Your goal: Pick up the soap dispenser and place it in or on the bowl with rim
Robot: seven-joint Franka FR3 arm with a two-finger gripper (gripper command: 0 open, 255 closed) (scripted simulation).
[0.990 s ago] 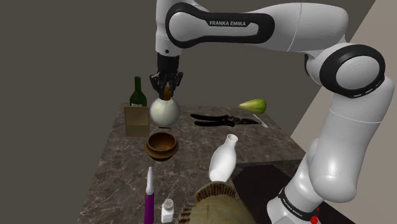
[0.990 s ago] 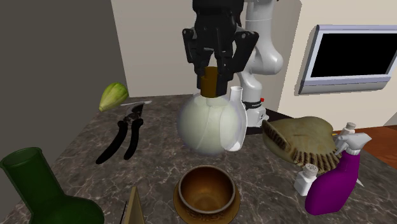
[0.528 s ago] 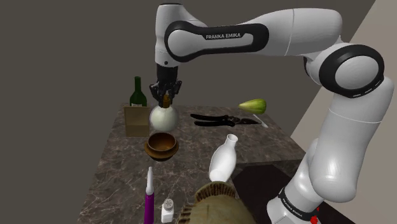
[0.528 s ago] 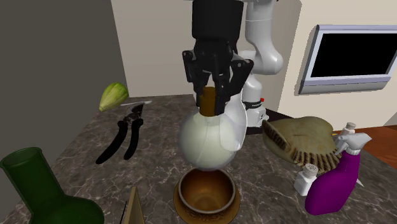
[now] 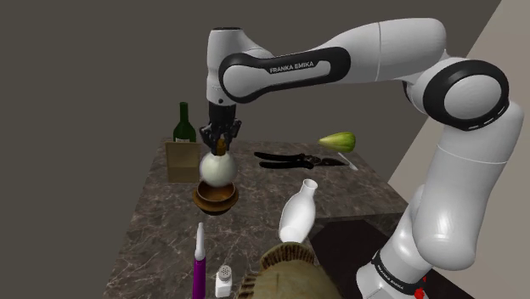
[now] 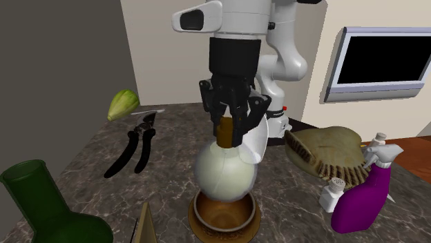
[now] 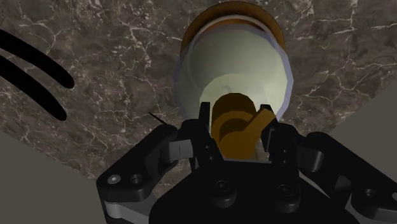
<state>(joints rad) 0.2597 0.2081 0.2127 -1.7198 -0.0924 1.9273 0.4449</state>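
Shoulder cam: high, behind arm (image 5: 463,195), looks toward 10 o'clock. 2nd ext: close, faces arm across table (image 6: 176,131). Wrist: straight down. All share bowl (image 5: 216,200).

a home living space, going by the dark marble worktop (image 6: 83,148) strewn with household things like a green wine bottle (image 6: 41,207), a purple spray bottle (image 6: 362,193) and a shaker (image 6: 333,193), with beige walls, a wall-mounted screen (image 6: 378,59) and a wooden floor (image 6: 416,148).

Pale round soap dispenser (image 6: 222,170) hangs from the gripper just above brown bowl (image 6: 200,215).

The arm (image 5: 382,51) stretches forward, its tool (image 6: 228,132) pointing down, clenched.
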